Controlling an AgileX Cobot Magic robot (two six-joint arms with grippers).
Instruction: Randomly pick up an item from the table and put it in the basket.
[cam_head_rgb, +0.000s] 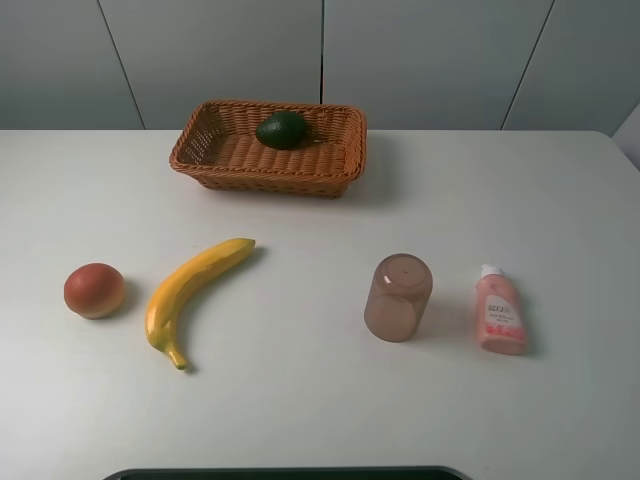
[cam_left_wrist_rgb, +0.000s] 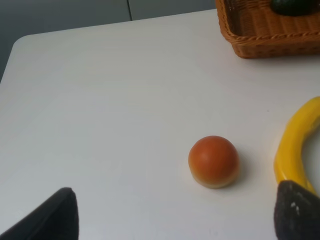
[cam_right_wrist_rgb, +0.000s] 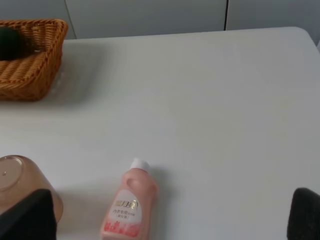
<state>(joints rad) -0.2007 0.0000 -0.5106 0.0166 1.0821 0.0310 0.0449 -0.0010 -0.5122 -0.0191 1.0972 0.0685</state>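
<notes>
Exterior high view shows the avocado (cam_head_rgb: 282, 129) already lying inside the basket (cam_head_rgb: 205, 150) at the table's (cam_head_rgb: 300, 400) far edge, so I judge the placing step done; what remains is at most holding both arms clear. Neither arm appears there. Each wrist view shows 2 dark fingertips spread wide with nothing between them: left gripper (cam_left_wrist_rgb: 175, 220), right gripper (cam_right_wrist_rgb: 170, 222). The avocado sits well ahead of both grippers, untouched.

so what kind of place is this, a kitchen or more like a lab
Probably a lab or test bench, not a kitchen: a bare white table against plain grey wall panels, with unrelated props laid out in a row, a banana, an upturned cup and a pink bottle.
</notes>
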